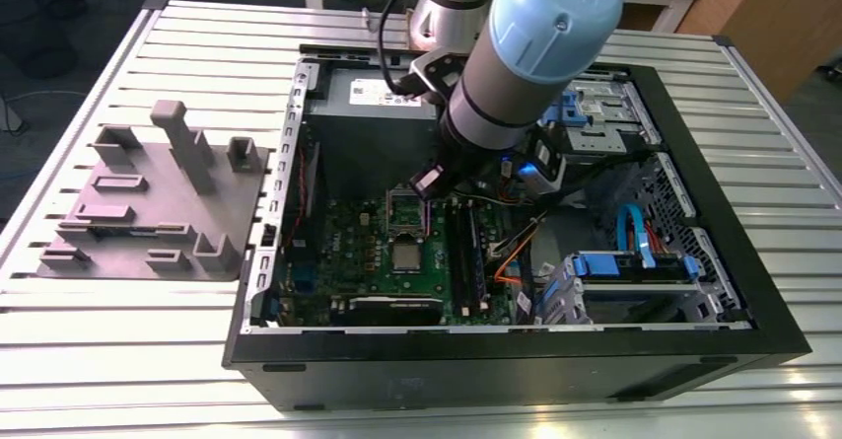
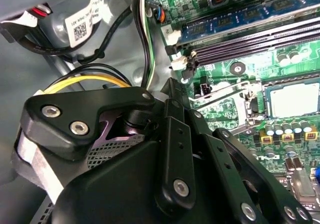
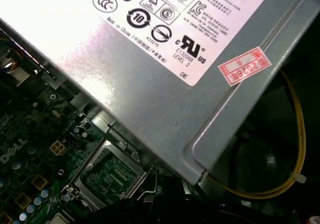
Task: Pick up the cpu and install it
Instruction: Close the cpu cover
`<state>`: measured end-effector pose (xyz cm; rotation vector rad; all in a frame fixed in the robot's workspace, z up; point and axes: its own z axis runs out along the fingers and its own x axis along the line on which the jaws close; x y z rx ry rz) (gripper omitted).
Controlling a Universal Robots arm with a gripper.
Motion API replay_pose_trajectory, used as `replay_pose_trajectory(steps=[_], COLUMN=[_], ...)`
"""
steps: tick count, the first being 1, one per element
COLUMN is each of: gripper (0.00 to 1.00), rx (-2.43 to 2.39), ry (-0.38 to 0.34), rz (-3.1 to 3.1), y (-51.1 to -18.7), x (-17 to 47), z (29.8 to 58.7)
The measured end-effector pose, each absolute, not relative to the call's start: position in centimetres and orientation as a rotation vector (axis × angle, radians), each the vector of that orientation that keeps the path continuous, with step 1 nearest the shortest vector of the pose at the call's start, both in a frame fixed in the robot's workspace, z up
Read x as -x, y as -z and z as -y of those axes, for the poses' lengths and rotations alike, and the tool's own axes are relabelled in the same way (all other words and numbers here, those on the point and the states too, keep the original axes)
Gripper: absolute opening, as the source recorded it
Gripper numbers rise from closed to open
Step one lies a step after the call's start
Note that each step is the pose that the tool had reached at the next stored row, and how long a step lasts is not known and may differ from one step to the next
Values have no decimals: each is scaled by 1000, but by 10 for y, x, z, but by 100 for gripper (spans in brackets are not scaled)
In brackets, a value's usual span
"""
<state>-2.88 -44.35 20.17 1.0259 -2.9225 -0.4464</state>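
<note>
The cpu (image 1: 406, 256) is a small silvery square lying flat in its socket on the green motherboard (image 1: 355, 252), inside the open computer case. In the second wrist view the cpu (image 2: 294, 99) sits in the socket past my black gripper linkage (image 2: 175, 184). My gripper (image 1: 432, 184) hangs inside the case above the raised socket load plate (image 1: 405, 212), a little beyond the cpu toward the power supply. It holds nothing that I can see. The first wrist view looks down on the hinged metal socket frame (image 3: 107, 171).
A grey holder block (image 1: 152, 202) with upright posts stands on the slatted table at the exterior view's left. The power supply (image 3: 165, 74) fills the case's far end. Long black memory sticks (image 1: 463, 252), orange cables (image 1: 507, 261) and blue drive bays (image 1: 632, 266) crowd the cpu's right.
</note>
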Motion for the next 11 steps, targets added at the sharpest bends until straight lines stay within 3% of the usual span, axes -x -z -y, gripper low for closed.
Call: replay_pose_trajectory(steps=[11], gripper=[11], rx=[-1030], ry=[447], rz=[2921], y=[-197], x=[30], z=[443])
